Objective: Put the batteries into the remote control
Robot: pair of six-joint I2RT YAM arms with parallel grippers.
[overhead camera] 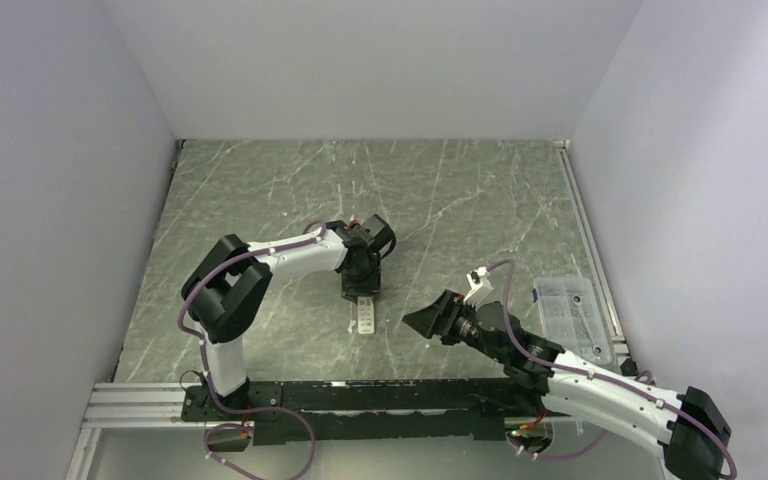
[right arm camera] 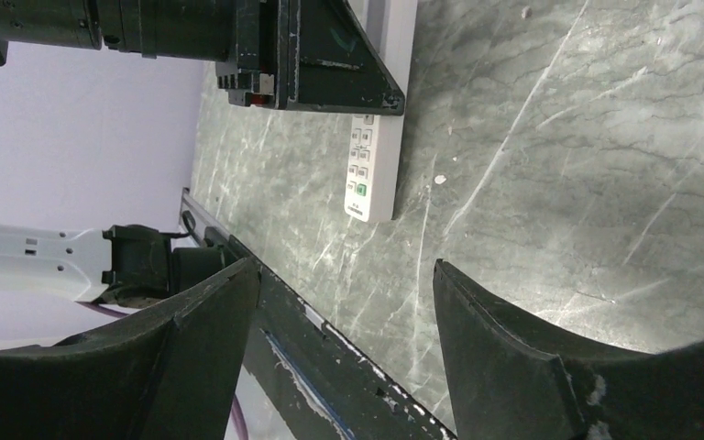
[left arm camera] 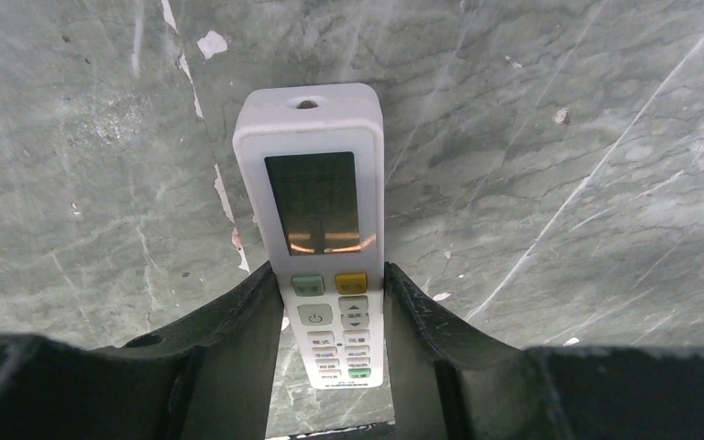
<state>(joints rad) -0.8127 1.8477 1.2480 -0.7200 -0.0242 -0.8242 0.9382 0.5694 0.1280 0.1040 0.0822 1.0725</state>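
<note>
The white remote control (left arm camera: 323, 229) lies button side up, with a dark screen and green and yellow buttons. My left gripper (left arm camera: 330, 270) is opening at its long sides near the button end. In the top view the remote (overhead camera: 365, 316) pokes out toward the near edge from under the left gripper (overhead camera: 361, 288). My right gripper (overhead camera: 416, 320) is open and empty, a little to the right of the remote, pointing at it. The right wrist view shows the remote's button end (right arm camera: 369, 174) under the left gripper (right arm camera: 321, 64), beyond the right gripper (right arm camera: 346, 268). No batteries are in view.
A clear plastic box (overhead camera: 572, 316) sits at the right edge of the table, beside the right arm. The black mounting rail (overhead camera: 360, 395) runs along the near edge. Grey walls enclose the marbled table (overhead camera: 440, 200) on three sides.
</note>
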